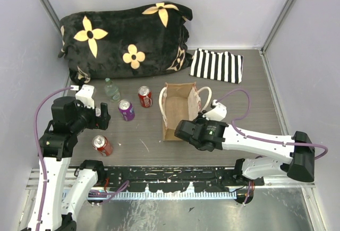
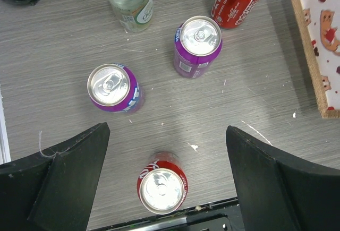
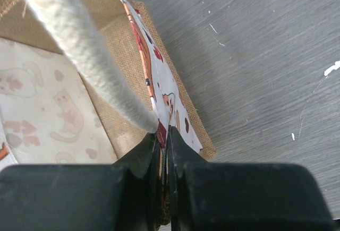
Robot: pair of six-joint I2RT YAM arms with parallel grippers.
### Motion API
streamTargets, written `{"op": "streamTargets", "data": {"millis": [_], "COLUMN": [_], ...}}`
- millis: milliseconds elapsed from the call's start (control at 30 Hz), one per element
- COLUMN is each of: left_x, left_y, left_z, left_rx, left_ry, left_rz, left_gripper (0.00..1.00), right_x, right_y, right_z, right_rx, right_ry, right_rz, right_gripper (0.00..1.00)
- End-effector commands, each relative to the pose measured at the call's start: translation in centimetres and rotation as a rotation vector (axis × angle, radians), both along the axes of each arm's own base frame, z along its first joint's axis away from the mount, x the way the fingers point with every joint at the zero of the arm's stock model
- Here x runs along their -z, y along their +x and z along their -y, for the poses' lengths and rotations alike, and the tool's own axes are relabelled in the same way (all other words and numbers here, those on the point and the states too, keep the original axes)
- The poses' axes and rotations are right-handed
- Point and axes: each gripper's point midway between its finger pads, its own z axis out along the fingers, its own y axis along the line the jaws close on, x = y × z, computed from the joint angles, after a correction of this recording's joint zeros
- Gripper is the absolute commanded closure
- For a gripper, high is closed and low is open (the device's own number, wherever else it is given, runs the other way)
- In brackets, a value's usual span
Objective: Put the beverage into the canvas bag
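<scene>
Left jaws: mine, spread wide and holding nothing, hanging above the drinks at the left of the tabletop (image 1: 255, 103).
Right jaws: mine, pressed tight together on the rim of the canvas bag (image 1: 178, 111), on its printed right wall at the near corner, just beside a cream rope handle (image 3: 90, 61).
Canvas bag: upright at the middle of the tabletop, mouth open upward, to the right of all the drinks.
Near red can (image 1: 102, 145): standing at the near left; in my left wrist view it sits between the two jaws, untouched.
Purple can (image 1: 126, 110): standing just left of the bag, apart from it.
Second purple can (image 2: 113, 87): blue and white print, standing, left of the first.
Far red can (image 1: 144, 96): standing near the bag's far left corner.
Clear bottle (image 1: 111, 89): upright, left of the far red can.
Flowered black blanket (image 1: 125, 40): far left.
Striped cloth (image 1: 217, 65): far right, flat.
</scene>
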Motion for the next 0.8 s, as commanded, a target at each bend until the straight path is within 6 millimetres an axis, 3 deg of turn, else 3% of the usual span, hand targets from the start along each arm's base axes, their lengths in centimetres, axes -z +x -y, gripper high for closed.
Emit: {"op": "streamTargets", "data": {"millis": [0, 200, 433, 600, 767], "left_x": [0.2, 0.2, 0.5, 0.6, 0.5], "left_y": [-0.1, -0.3, -0.5, -0.5, -0.6], "left_z": [0.3, 0.2, 0.2, 0.2, 0.2], "left_rx": [0.003, 0.004, 0.004, 0.008, 0.008], "left_ry": [-0.021, -0.013, -0.020, -0.014, -0.015], "left_rz": [-0.005, -0.001, -0.006, -0.003, 0.002], "left_gripper": [0.02, 0.02, 0.02, 0.02, 0.02], "right_x": [0.6, 1.5, 2.4, 2.9, 3.2], "right_y": [0.3, -0.1, -0.4, -0.6, -0.8], "right_z": [0.0, -1.4, -1.6, -1.9, -2.0], "right_rx": [0.084, 0.042, 0.051, 0.045, 0.036], "right_ry": [0.080, 0.039, 0.058, 0.054, 0.049], "right_rz": [0.041, 0.010, -0.001, -0.023, -0.035], "right_gripper": [0.99, 0.99, 0.97, 0.56, 0.37]}}
